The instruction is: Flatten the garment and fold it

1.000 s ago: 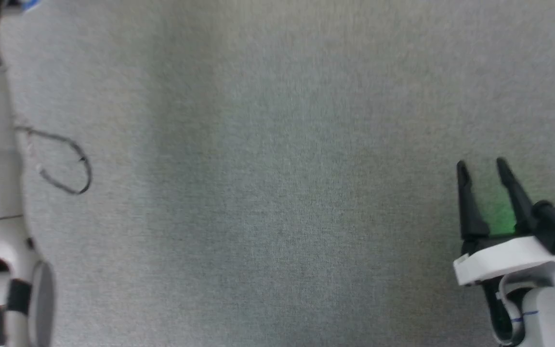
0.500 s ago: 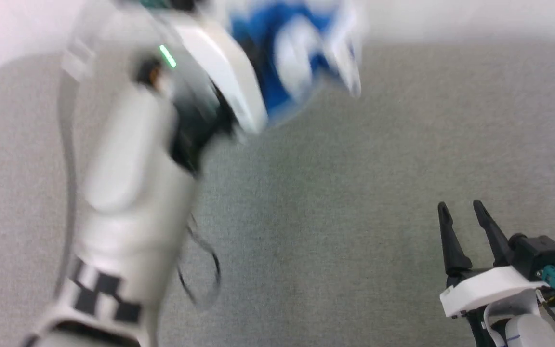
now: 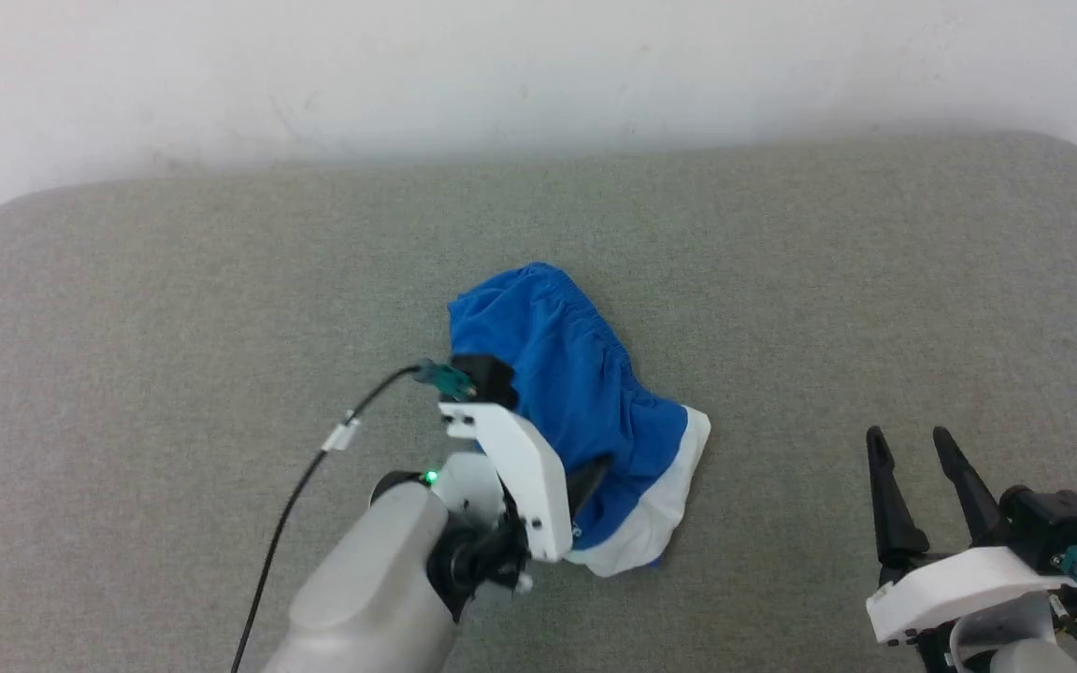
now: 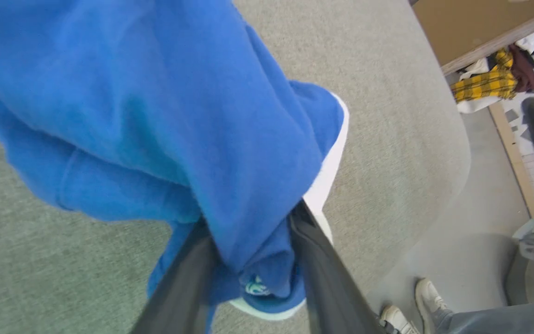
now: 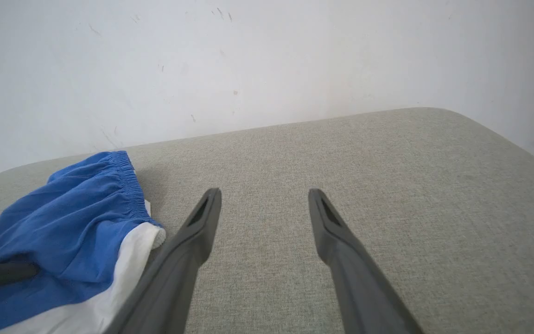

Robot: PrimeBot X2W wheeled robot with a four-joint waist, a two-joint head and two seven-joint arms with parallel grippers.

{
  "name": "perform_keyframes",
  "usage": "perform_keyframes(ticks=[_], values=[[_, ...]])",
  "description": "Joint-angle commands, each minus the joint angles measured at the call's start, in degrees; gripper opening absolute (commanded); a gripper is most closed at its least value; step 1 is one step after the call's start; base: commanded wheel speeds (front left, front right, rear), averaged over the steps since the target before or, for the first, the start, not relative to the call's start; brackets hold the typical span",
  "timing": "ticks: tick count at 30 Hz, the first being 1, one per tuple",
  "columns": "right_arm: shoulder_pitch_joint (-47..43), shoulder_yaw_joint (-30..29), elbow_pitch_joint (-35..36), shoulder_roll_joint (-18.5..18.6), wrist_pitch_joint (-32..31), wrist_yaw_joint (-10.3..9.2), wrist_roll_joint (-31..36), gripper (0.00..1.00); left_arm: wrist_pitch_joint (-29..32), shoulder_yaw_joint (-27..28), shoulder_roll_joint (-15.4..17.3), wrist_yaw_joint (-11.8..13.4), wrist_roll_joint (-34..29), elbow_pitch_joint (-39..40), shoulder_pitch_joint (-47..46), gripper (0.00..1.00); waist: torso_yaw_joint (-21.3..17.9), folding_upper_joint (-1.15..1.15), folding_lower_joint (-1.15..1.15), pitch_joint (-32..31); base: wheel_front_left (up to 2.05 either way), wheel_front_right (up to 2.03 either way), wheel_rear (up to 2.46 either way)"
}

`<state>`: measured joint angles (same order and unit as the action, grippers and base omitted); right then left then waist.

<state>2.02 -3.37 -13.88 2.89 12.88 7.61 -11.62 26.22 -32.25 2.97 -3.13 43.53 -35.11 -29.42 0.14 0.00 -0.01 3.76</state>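
Observation:
The garment (image 3: 576, 393), bright blue shorts with a white band along the near right edge, lies crumpled in the middle of the grey padded table (image 3: 174, 308). My left gripper (image 3: 585, 481) is opening at its near edge. In the left wrist view blue fabric (image 4: 155, 93) is bunched between the two dark fingers (image 4: 322, 273), and a small white mark shows there. My right gripper (image 3: 912, 449) stands open at the lower right, well clear of the cloth. The right wrist view shows its spread gripper (image 5: 264, 195) over bare table, with the garment (image 5: 63, 218) to the left.
A white wall (image 3: 501, 75) runs behind the table's rounded far edge. A black cable (image 3: 314, 467) trails from my left arm. Past the table's edge, the left wrist view shows a person's shoes (image 4: 429, 297) and a pile of plaid clothes (image 4: 494, 79).
The head camera has swung. My left arm, blurred and carrying the garment high half a second ago, has come down, and the garment now rests on the table. The right gripper stays open.

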Motion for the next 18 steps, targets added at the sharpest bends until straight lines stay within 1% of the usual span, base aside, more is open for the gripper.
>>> perform_keyframes(ticks=[1,2,5,8,10,14,15,18], values=[[-0.7,-0.1,-0.3,0.0,0.4,-0.12,-0.5,1.00,-1.8,1.1,-0.1,1.3,2.5,1.5,0.1,1.00,0.2,0.00,0.01,-0.7,0.00,0.00,0.00],[-1.0,0.0,-0.4,0.0,0.5,-0.12,-0.5,1.00,-3.0,2.2,-0.1,2.0,4.3,2.4,0.2,1.00,0.4,0.00,0.01,-1.0,0.00,0.00,0.00],[-1.6,-0.3,-0.7,0.0,0.6,-0.12,-0.6,1.00,-7.4,6.0,0.0,3.5,6.5,5.0,0.1,1.00,1.1,0.00,0.01,-1.8,0.00,0.00,0.00],[-2.2,0.2,-0.7,0.0,0.2,-0.12,-0.2,1.00,-14.6,7.9,3.1,5.9,2.7,8.1,0.0,1.00,1.7,0.00,0.01,-2.7,0.00,0.00,0.00],[-2.4,0.6,-0.7,0.0,-0.2,-0.12,-0.2,1.00,-20.9,9.8,4.7,7.3,0.5,10.5,1.0,1.00,2.1,0.00,0.01,-3.2,0.00,0.00,0.00],[-3.0,1.1,-0.7,0.0,-1.4,-0.12,-0.7,1.00,-34.3,12.6,8.5,10.3,-4.8,13.8,5.9,1.00,2.3,0.00,0.01,-4.5,0.00,0.00,0.00],[-3.2,1.1,-0.6,0.0,-1.8,-0.12,-0.8,1.00,-37.1,13.5,8.7,10.7,-5.1,14.4,7.6,1.00,2.5,0.00,0.01,-4.8,0.00,0.00,0.00],[-3.8,0.9,-0.4,0.0,-3.5,-0.12,-0.9,1.00,-40.6,15.0,9.5,11.9,-8.1,16.2,12.9,1.00,3.1,0.00,0.01,-5.4,0.00,0.00,0.00]])
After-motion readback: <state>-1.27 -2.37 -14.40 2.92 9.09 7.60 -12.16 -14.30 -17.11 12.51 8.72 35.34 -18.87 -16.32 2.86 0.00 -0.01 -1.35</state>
